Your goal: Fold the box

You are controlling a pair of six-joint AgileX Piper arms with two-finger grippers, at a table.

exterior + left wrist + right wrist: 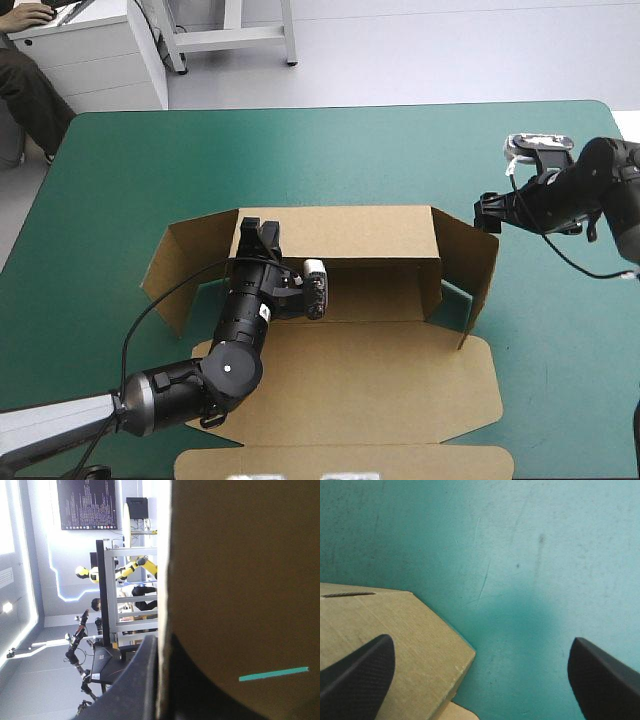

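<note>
The brown box (380,380) lies in the middle of the table with its back wall (350,232) raised and its lid flat toward the front edge. Two side flaps (470,262) stand angled outward at the wall's ends. My left gripper (258,236) sits at the top edge of the back wall near its left end. In the left wrist view that gripper (160,680) is shut on the board, whose edge runs up between the black fingers. My right gripper (487,213) hovers open just beyond the right flap. In its own view the right gripper (482,641) is over teal-green cover, a flap corner (395,635) under one finger.
The teal-green cover (330,150) stretches from the box to the table's far edge and out to the right edge. The left flap (185,262) leans toward the table's left side. The lid's front flap (340,462) reaches the near edge.
</note>
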